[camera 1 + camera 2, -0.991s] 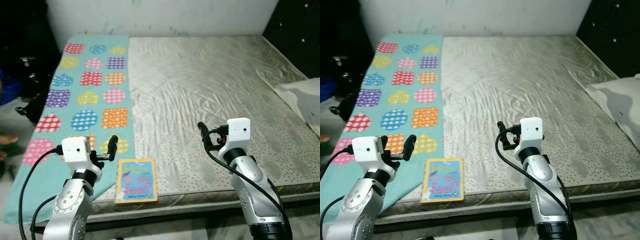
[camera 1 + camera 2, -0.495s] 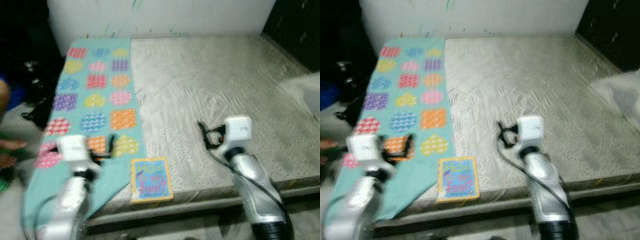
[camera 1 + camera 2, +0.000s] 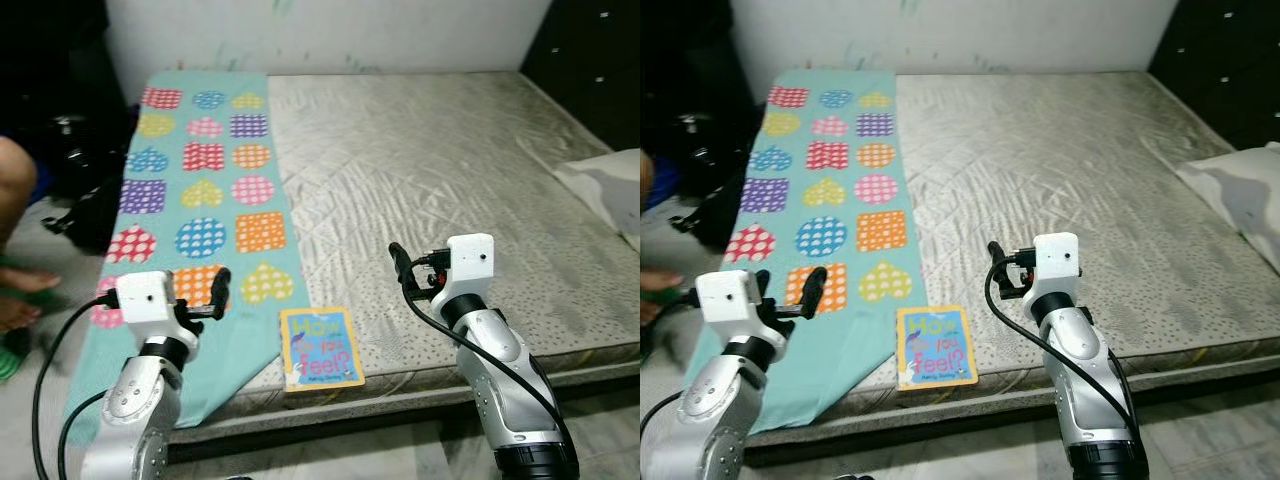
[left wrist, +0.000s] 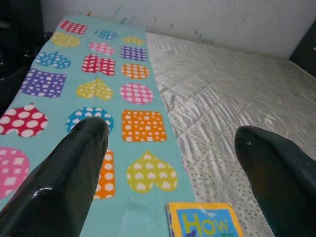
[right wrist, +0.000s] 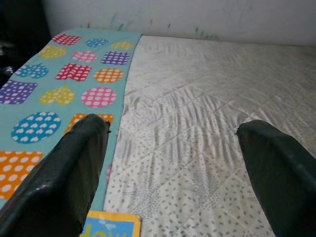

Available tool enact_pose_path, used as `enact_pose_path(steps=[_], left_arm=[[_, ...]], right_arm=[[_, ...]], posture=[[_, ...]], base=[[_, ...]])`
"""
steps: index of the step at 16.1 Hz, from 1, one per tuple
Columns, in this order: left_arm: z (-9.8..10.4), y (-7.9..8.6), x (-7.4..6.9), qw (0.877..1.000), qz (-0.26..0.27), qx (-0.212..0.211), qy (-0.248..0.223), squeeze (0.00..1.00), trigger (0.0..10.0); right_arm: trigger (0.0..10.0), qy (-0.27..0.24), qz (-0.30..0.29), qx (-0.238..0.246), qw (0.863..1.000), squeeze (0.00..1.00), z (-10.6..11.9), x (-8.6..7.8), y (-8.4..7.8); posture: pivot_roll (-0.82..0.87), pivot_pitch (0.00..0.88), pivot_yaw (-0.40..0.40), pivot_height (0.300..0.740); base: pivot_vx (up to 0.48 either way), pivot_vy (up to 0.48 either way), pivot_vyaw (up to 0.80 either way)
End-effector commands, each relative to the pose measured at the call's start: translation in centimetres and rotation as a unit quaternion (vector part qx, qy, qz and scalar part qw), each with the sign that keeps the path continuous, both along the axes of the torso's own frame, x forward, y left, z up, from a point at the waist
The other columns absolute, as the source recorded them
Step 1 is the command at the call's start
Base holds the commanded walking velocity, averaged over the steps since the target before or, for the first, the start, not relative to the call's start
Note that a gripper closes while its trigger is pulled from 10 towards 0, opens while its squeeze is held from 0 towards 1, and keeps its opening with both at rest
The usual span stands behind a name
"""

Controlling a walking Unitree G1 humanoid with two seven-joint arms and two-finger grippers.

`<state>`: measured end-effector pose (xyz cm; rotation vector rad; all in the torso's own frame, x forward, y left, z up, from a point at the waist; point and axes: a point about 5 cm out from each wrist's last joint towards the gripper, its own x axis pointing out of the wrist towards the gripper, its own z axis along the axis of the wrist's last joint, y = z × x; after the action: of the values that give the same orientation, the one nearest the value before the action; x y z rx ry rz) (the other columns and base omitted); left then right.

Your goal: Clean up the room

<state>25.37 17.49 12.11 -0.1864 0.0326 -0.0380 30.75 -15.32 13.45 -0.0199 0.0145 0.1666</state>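
Surface: a wide bed [image 3: 430, 170] with a creased grey-beige quilted mattress cover, running from the front edge back to a pale wall [image 3: 330, 30] at 12 o'clock.
Runner: a teal cloth [image 3: 200, 215] printed with bright hearts, circles and squares lies along the bed's 9 o'clock side and drapes over the front-left corner.
Room: dark clutter [image 3: 70, 170] at 10 o'clock; a dark tufted panel [image 3: 590, 70] at 2 o'clock; a person's leg [image 3: 15, 195] and foot at 9 o'clock beside the bed.
Pillow: a pale pillow [image 3: 610, 185] at 3 o'clock on the bed's far right edge.
Book: a thin children's book [image 3: 320, 347] with yellow border and blue cover lies flat at 6 o'clock, its lower end at the front edge, just beside the cloth.
Left gripper: the left gripper [image 4: 170, 148] hovers over the cloth at 8 o'clock, fingers wide apart, holding nothing.
Right gripper: the right gripper [image 5: 173, 148] hovers over bare mattress at 5 o'clock, right of the book, fingers wide apart.
Open room: bare mattress spreads from the middle toward 12 and 2 o'clock.
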Motion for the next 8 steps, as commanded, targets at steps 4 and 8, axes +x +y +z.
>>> enact_pose_path(steps=[4, 8], left_arm=[[0.0, 0.1, -0.2, 1.0, 0.006, 0.004, 0.007, 0.0, 10.0], [0.9, 0.8, -0.5, 0.999, 0.028, 0.019, -0.007, 0.0, 10.0]], right_arm=[[10.0, 0.0, -0.005, -0.001, 1.0, 0.0, 0.2, -0.1, -0.5], [10.0, 0.002, -0.002, 0.001, 1.0, 0.0, 0.3, -0.8, -0.6]], posture=[[-0.06, 0.147, -0.027, 0.74], [-0.05, 0.199, -0.025, 0.74]], base=[[0.0, 0.0, 0.0], [0.0, 0.0, 0.0]])
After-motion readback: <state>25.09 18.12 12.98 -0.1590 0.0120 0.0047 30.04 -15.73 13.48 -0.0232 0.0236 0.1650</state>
